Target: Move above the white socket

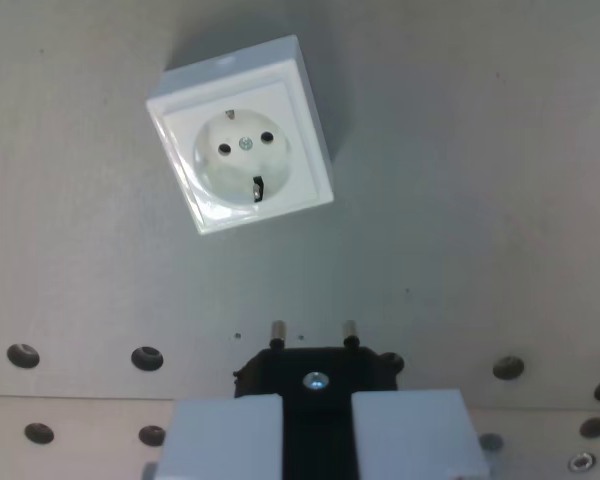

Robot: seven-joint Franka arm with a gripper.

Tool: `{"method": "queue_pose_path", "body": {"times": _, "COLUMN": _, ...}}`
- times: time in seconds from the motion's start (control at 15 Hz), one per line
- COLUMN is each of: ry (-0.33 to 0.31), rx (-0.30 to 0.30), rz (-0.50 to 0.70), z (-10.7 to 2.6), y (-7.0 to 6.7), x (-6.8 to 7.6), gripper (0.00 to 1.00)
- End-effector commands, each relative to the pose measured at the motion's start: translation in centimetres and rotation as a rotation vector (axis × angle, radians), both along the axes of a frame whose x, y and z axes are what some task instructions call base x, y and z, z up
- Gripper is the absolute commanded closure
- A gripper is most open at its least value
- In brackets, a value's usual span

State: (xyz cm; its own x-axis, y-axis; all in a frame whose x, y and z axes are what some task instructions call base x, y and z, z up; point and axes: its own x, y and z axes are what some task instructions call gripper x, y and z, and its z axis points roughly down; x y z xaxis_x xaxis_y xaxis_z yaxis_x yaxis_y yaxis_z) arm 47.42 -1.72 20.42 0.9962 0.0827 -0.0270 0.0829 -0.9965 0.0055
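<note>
White plastic, that's the socket (242, 135), sitting in the upper part of the wrist view, left of centre, rotated a bit on the grey table (480, 180) so its square frame sits skewed to the pic edges. I can see its round recess w/ two pin holes, a centre screw and a dark earth clip at the lower edge. Down at the bottom of the view is my gripper (316, 420): two pale grey fingers (225, 438) clamped on a black plug (316, 380), its two metal prongs (277, 330) pointing up-frame toward the socket. So the claw is clenched, grasping the plug, no gap visible between pads and plug body. A row of bolt holes (146, 357) runs across the table near the bottom, plus a second row on a lighter strip below. Progress, my read: only partway. The plug is secured, but the socket is well apart from the prongs and offset to the wrist view's left, not lined up under them. What's left imo: translate fwd and slightly left until the socket sits centred under the plug, prob also a wrist rotation to match the skew of the pin holes. Height above the table I can't judge from this one view.
</note>
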Motion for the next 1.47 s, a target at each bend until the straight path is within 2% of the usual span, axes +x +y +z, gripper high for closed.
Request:
{"method": "queue_pose_path", "body": {"times": 0.07, "ry": -0.093, "rx": 0.006, "rz": 0.145, "z": -1.6, "y": 0.4, "x": -0.2, "gripper": 1.0}}
{"method": "queue_pose_path", "body": {"times": 0.6, "ry": -0.101, "rx": -0.004, "rz": 0.206, "z": -5.3, "y": 1.3, "x": -0.1, "gripper": 1.0}}
{"method": "queue_pose_path", "body": {"times": 1.13, "ry": -0.103, "rx": -0.014, "rz": 0.231, "z": -7.8, "y": 2.0, "x": 0.0, "gripper": 1.0}}
{"method": "queue_pose_path", "body": {"times": 1.47, "ry": -0.099, "rx": -0.018, "rz": 0.228, "z": -8.7, "y": 2.3, "x": 0.0, "gripper": 1.0}}
